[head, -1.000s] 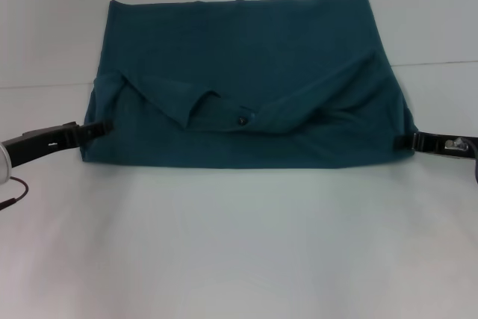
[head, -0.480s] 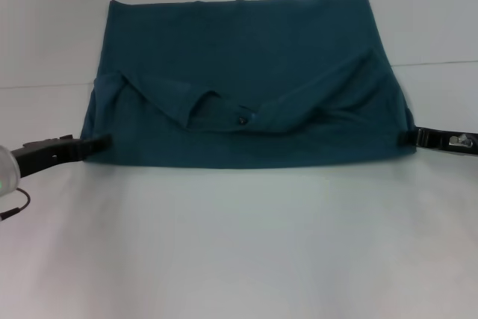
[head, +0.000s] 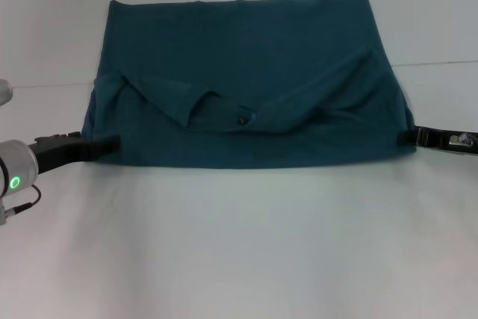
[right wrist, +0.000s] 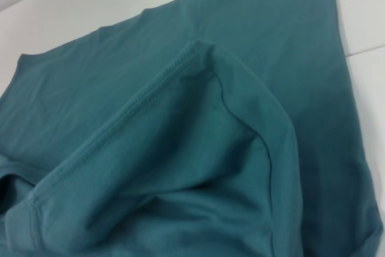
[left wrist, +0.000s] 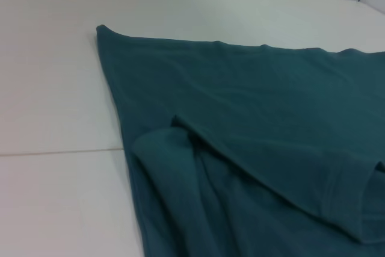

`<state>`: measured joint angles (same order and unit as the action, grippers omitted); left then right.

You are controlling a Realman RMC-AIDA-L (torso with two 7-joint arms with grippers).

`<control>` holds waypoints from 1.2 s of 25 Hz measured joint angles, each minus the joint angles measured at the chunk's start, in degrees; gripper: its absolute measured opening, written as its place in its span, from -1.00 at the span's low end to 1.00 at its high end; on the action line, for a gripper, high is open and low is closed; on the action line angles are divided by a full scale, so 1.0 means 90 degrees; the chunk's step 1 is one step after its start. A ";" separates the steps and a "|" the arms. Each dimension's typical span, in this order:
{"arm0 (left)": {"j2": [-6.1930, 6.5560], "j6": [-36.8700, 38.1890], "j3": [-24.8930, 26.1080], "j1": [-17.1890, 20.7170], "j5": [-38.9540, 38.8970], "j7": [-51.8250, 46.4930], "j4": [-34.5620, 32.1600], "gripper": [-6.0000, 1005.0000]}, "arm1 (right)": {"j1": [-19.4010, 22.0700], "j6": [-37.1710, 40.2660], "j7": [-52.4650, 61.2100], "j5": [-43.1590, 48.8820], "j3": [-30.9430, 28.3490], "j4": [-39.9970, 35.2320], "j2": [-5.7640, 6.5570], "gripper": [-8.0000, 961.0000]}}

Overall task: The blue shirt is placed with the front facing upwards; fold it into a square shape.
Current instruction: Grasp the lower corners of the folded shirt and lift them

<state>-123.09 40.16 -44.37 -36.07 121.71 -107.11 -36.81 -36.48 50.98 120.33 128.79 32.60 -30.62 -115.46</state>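
Note:
The blue shirt (head: 246,57) lies on the white table (head: 239,244), its collar end folded over the body so that the collar (head: 224,110) and a small dark button (head: 241,119) face up near the front. My left gripper (head: 112,141) reaches the shirt's near left corner, low on the table. At the near right corner sits my right gripper (head: 403,137). The left wrist view shows the shirt's (left wrist: 271,118) folded edge and a far corner. The shirt's folded-over end and flat body fill the right wrist view.
A seam line (head: 37,85) crosses the table behind the left arm. Bare white table surface stretches in front of the shirt and on both sides of it.
My left gripper has slid down the shirt's left edge toward the near corner, and more of its wrist shows. The right gripper has barely moved. The shirt's folds look the same.

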 joint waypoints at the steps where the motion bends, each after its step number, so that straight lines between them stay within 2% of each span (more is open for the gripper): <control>1: -0.0002 -0.0027 -0.0029 0.0000 0.0001 0.0006 -0.0001 0.68 | 0.0002 0.0000 0.0000 -0.0013 0.0000 0.0002 -0.0001 -0.90; 17: -0.0005 -0.0127 -0.0094 -0.0093 0.0002 0.0283 0.0238 0.68 | 0.0016 0.0000 -0.0002 -0.0082 0.0000 0.0005 -0.0003 -0.90; 22: -0.0006 -0.0127 -0.0272 -0.0094 0.0002 0.0325 0.0248 0.68 | 0.0006 -0.0004 -0.0002 -0.0083 0.0000 0.0006 -0.0003 -0.90; 30: -0.0021 -0.0139 -0.0401 -0.0093 0.0074 0.0333 0.0221 0.60 | 0.0022 -0.0005 -0.0002 -0.0168 0.0000 0.0006 -0.0003 -0.90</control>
<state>-123.27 38.91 -47.99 -36.91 122.38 -104.12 -34.83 -36.28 50.93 120.32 127.28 32.61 -30.57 -115.49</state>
